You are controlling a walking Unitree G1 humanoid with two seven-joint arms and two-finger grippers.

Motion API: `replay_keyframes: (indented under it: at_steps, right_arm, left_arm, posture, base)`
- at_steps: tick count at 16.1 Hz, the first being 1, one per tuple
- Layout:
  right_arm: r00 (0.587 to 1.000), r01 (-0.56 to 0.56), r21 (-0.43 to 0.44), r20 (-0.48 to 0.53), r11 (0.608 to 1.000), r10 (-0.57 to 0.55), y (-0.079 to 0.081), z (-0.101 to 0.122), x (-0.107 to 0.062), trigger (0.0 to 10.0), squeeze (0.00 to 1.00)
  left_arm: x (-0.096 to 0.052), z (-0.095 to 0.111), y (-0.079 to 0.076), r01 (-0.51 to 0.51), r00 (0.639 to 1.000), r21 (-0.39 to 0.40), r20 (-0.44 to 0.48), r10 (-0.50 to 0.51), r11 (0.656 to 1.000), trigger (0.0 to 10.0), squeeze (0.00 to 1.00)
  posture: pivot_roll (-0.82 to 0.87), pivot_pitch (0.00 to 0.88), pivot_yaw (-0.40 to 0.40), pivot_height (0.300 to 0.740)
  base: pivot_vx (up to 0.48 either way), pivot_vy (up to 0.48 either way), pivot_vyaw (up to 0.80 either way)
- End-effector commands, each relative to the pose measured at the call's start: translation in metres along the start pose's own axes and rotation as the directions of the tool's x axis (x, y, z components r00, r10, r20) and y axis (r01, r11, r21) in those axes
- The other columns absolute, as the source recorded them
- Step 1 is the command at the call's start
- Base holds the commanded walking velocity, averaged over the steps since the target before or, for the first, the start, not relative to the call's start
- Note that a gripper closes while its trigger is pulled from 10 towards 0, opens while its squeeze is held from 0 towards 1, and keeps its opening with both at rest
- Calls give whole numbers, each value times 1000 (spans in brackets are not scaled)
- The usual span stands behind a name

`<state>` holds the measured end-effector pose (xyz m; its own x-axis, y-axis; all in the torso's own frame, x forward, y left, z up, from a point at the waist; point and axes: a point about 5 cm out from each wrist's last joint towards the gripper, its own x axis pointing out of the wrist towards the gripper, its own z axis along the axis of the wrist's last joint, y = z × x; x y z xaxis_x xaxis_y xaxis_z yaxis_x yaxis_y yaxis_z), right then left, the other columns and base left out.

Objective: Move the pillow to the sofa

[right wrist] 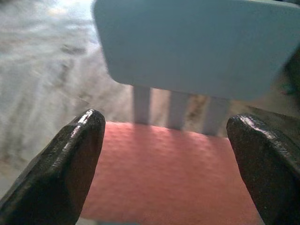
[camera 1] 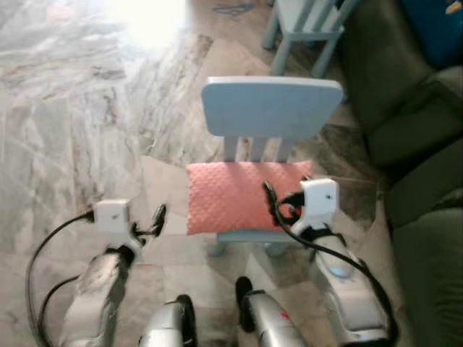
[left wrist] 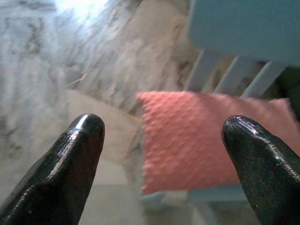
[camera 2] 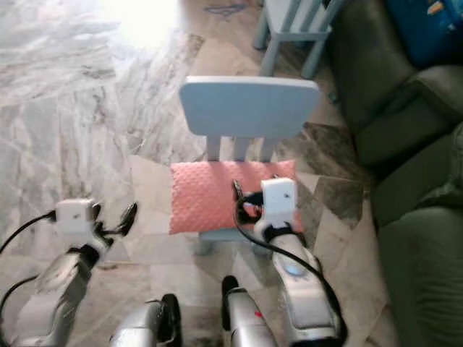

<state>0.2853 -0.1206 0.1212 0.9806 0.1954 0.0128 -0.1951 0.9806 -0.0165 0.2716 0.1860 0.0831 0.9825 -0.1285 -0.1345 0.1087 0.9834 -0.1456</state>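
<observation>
Both tools spread open, right tool [camera 1: 278, 196] over the pillow [camera 1: 231, 195] near the chair [camera 1: 271, 108] seat's front edge, left tool [camera 1: 155, 220] beside it (poised for a two-sided grab).

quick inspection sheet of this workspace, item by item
surface: marble floor, sun glare at the far end
job's things: pink pillow flat on the blue chair; dark sofa to the robot's right
clutter: second blue chair behind; blue item on the sofa
grippers: left gripper open, beside the chair; right gripper open, over the pillow
cables: black cables on both arms
surroundings: sofa to the right, second chair behind
</observation>
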Motion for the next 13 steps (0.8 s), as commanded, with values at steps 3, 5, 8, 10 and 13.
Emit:
replay_keyframes:
  at_steps: [3, 5, 8, 10, 13]
  right_arm:
    - [999, -6, 6, -33, 1000, 6, 2, -7, -3, 10000, 0]
    - [999, -9, 5, -34, 1000, 9, 3, -7, -2, 10000, 0]
    - [1000, -13, 4, -23, 1000, 13, 3, -6, -2, 10000, 0]
    - [1000, -14, 2, -24, 1000, 14, 3, -6, -2, 10000, 0]
    - [1000, -16, -1, -24, 1000, 16, 3, -6, -2, 10000, 0]
  left_arm:
    - [-8, -12, 6, -20, 999, -7, -44, 19, 1000, 10000, 0]
    - [-8, -12, 6, -20, 999, -5, -44, 20, 1000, 10000, 0]
    - [-8, -13, 5, -17, 999, -7, -43, 16, 1000, 10000, 0]
    - [-8, -12, 4, -10, 999, -10, -39, 9, 1000, 10000, 0]
    - [-8, -10, 3, 11, 1000, -22, -24, -12, 1000, 10000, 0]
  posture:
    - [-8, 334, -39, 740]
    - [-8, 335, -39, 740]
    - [-8, 333, -40, 740]
    - [-8, 331, -41, 740]
    - [-7, 330, -41, 740]
  base:
    - [0, 0, 0]
    - [0, 0, 0]
    - [0, 0, 0]
    - [0, 0, 0]
    - [162, 0, 0]
